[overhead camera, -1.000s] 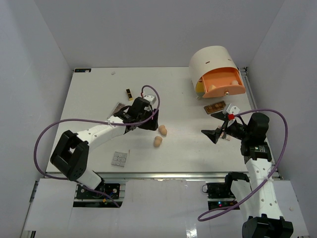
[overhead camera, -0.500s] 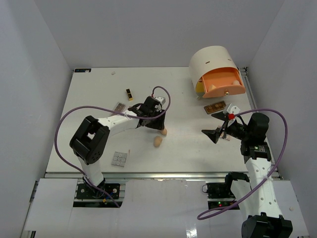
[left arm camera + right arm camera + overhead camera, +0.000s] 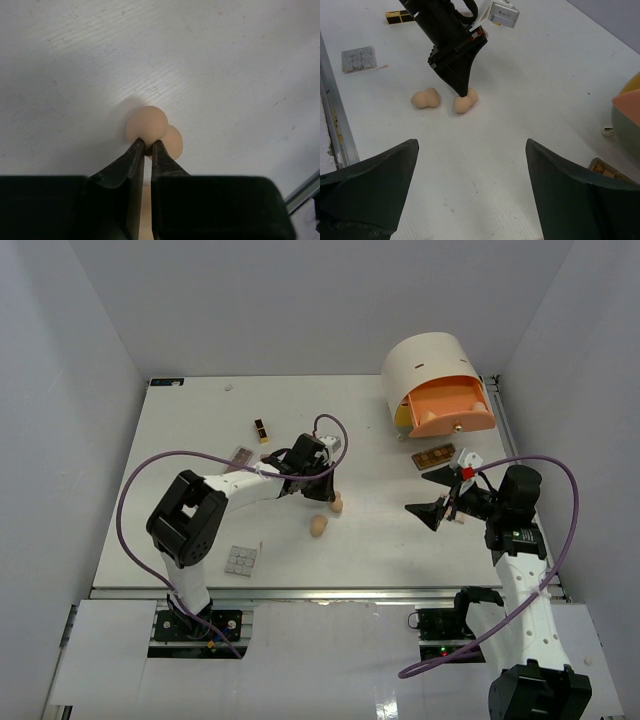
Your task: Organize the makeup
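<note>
A tan egg-shaped sponge (image 3: 337,505) lies mid-table, and my left gripper (image 3: 331,496) is shut on its narrow waist from above. The left wrist view shows the two black fingertips (image 3: 138,150) pinching that sponge (image 3: 146,121), which still rests on the white table (image 3: 225,60). A second tan sponge (image 3: 318,526) lies just beside it, toward the front. My right gripper (image 3: 431,496) hangs open to the right of both sponges with nothing between its fingers; the right wrist view shows the held sponge (image 3: 465,102) and the loose sponge (image 3: 425,98) ahead of it.
The round cream drawer unit (image 3: 430,362) stands back right with its orange drawer (image 3: 455,418) pulled out. A brown palette (image 3: 434,456) lies before it. A black-and-gold lipstick (image 3: 260,429), a pinkish palette (image 3: 240,454) and a grey-white palette (image 3: 240,560) lie on the left.
My left gripper has swung right over the far sponge, come down and shut on it. The right arm has barely moved.
</note>
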{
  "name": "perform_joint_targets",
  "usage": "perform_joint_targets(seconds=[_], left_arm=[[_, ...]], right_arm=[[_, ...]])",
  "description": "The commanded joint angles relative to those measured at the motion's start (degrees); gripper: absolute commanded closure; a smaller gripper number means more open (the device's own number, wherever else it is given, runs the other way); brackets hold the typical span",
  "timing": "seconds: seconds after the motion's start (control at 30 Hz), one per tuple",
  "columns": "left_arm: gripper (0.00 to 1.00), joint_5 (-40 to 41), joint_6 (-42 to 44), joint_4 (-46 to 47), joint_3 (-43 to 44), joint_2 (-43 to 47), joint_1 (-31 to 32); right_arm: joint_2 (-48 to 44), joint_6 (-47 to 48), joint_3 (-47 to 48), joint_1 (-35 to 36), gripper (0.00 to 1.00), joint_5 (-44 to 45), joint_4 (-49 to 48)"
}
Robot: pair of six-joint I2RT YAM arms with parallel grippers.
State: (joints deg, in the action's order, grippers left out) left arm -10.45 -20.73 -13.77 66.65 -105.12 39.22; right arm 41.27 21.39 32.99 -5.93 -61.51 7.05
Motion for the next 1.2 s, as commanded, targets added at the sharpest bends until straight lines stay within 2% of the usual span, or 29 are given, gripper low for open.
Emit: perform_joint_targets(seconds=[0.0,0.17,0.43,0.63,0.9,1.07,1.17], left_arm=[[0.94,-7.2,-1.8,6.8,-0.3,6.0,0.4],[1.0,-14.2,-7.3,17.6,-5.0,12.5,0.4],[1.0,-21.3,-14.9,29.9,-7.5,15.0,1.0],[1.0,-21.1,-16.1,31.7,-4.2,12.6,2.9],[1.0,-20.8,-16.4,32.0,-0.8,10.8,3.8],[1.0,-21.2,-16.4,31.8,0.3,9.9,3.9],[1.0,-21.1,-16.4,31.8,0.5,9.9,3.9]], right_arm=[[2.6,-2.3,0.7,-0.2,0.06,-2.8,-2.0],[10.8,-13.0,4.8,0.6,0.01,-5.8,-2.2],[17.1,-20.2,10.6,6.7,0.03,4.4,-0.9],[20.0,-26.5,13.0,11.2,0.03,9.6,-1.5],[22.1,-27.2,14.3,13.3,0.0,12.5,-1.5],[23.7,-27.2,14.4,14.2,0.22,12.3,-1.9],[24.3,-27.0,14.7,14.2,0.39,11.6,-2.2]])
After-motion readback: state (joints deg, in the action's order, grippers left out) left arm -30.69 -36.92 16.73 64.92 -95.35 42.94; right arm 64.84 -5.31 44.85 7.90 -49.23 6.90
